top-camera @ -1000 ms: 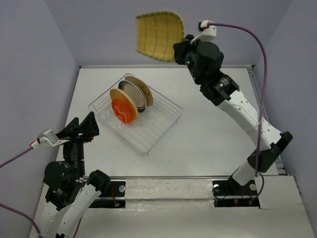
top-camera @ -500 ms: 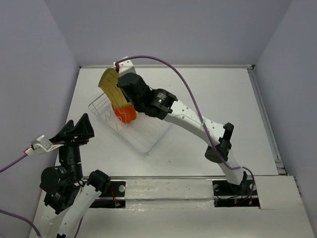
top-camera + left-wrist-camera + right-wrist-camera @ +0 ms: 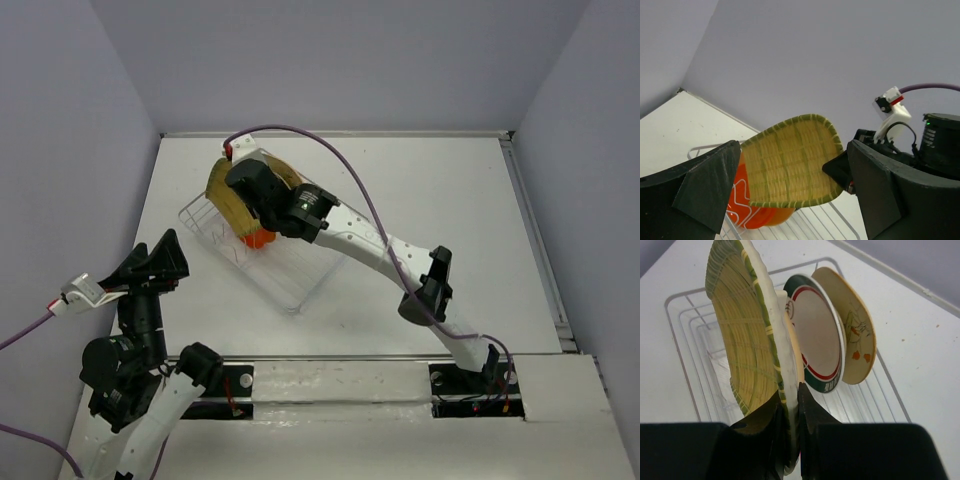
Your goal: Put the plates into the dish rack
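Note:
My right gripper [image 3: 243,200] is shut on the yellow-green ribbed fan-shaped plate [image 3: 222,193] and holds it on edge over the dish rack [image 3: 310,265], at its far left end. The plate also shows in the right wrist view [image 3: 747,347] and the left wrist view [image 3: 790,162]. The orange-red plate [image 3: 752,207] stands in the rack just behind it. In the right wrist view a white plate with a dark striped rim [image 3: 817,337] and a cream plate with a branch design [image 3: 850,335] stand further along the rack [image 3: 687,340]. My left gripper [image 3: 158,262] is open and empty, raised near the table's left front.
The white table [image 3: 450,220] has a raised rim at the back and right. Purple walls close in on the left, right and back. The right arm stretches diagonally across the table from its base [image 3: 470,380].
My right gripper swung the fan-shaped plate down from high at the back to the rack, then lowered it further toward the slots beside the orange-red plate. The left gripper shifted slightly.

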